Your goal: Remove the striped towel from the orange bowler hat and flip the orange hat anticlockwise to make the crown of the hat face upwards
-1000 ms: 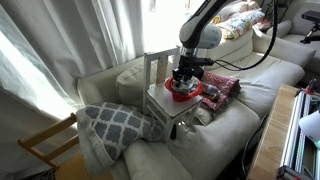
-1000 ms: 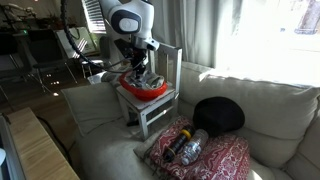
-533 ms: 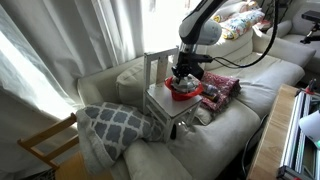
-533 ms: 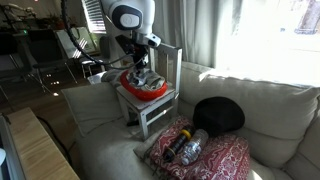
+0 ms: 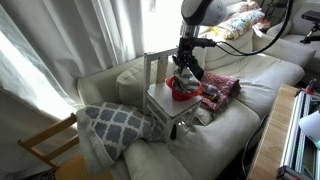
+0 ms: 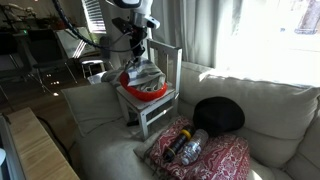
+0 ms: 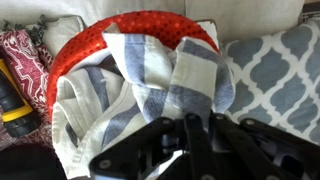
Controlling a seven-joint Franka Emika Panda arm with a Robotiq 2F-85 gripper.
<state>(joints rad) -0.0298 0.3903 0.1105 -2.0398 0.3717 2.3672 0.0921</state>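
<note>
As the arm has risen over the last second, the gripper (image 5: 185, 64), clenched on the striped towel (image 7: 150, 85), lifts it partly off the orange hat (image 7: 130, 22), so the flip remains.

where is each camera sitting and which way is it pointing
Exterior view: in front of the sofa, raised, facing the curtains; the arm and tool hang over the orange hat.
Exterior view: off the sofa's end, looking along it at the white chair; arm and tool show at top.
Wrist view: looks down on the striped towel in the hat; the tool shows at the bottom.
All three share hat and towel.
</note>
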